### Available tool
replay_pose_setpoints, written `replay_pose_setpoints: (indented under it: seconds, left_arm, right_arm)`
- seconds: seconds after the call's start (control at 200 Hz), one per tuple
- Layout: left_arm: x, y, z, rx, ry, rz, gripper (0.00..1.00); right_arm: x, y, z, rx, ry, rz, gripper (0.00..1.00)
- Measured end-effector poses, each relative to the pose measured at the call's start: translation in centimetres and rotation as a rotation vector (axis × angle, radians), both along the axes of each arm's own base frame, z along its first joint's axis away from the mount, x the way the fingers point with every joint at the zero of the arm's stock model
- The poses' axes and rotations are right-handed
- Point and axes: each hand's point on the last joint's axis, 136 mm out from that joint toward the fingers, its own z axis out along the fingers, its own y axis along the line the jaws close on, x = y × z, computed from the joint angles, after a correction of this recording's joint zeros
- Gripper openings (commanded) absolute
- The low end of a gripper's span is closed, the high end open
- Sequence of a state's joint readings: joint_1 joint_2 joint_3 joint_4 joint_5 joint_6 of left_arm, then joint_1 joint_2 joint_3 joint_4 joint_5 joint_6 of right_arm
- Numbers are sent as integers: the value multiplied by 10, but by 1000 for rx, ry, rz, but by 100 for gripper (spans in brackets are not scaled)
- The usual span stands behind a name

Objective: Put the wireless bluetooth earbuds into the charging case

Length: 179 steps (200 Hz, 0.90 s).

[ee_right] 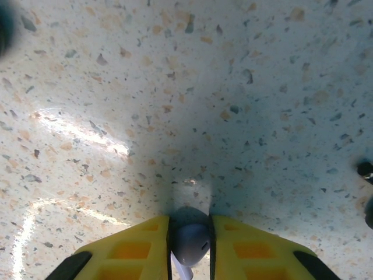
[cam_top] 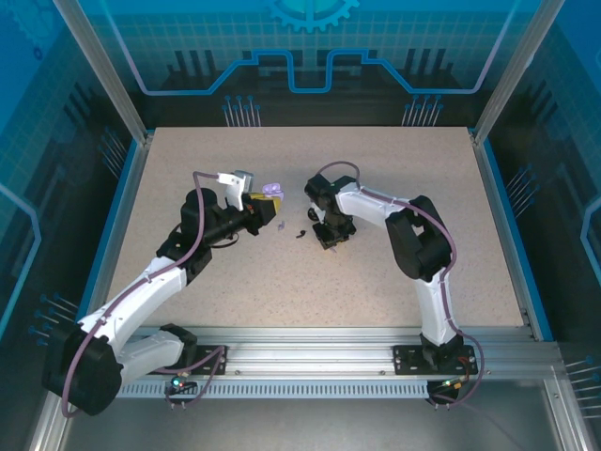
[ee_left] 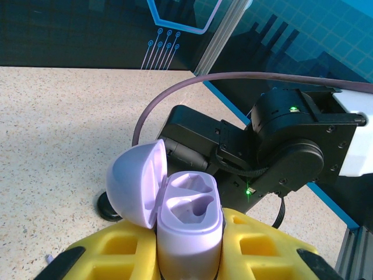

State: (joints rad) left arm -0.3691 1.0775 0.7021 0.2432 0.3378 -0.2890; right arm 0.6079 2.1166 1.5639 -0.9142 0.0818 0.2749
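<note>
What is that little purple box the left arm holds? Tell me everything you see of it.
It is the charging case, pale lilac, smooth like plastic, with rounded corners. Its domed lid is hinged open to one side, and both moulded hollows inside are empty. It stands upright, clamped between the yellow fingers of the left gripper.

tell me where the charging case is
The charging case, lid open, is clamped in the left gripper, just left of centre over the table in the top view, with the right gripper and its earbud close on its right.
</note>
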Motion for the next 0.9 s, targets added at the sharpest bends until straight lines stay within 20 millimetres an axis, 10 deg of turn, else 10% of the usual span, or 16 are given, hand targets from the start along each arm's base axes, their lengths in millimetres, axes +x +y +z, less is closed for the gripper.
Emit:
replay_pose_setpoints:
  seconds: [0.896]
  left_arm:
    - [5, -17, -36, 4, 91, -27, 12]
  right_arm:
    - [22, -20, 50, 408, -150, -284, 19]
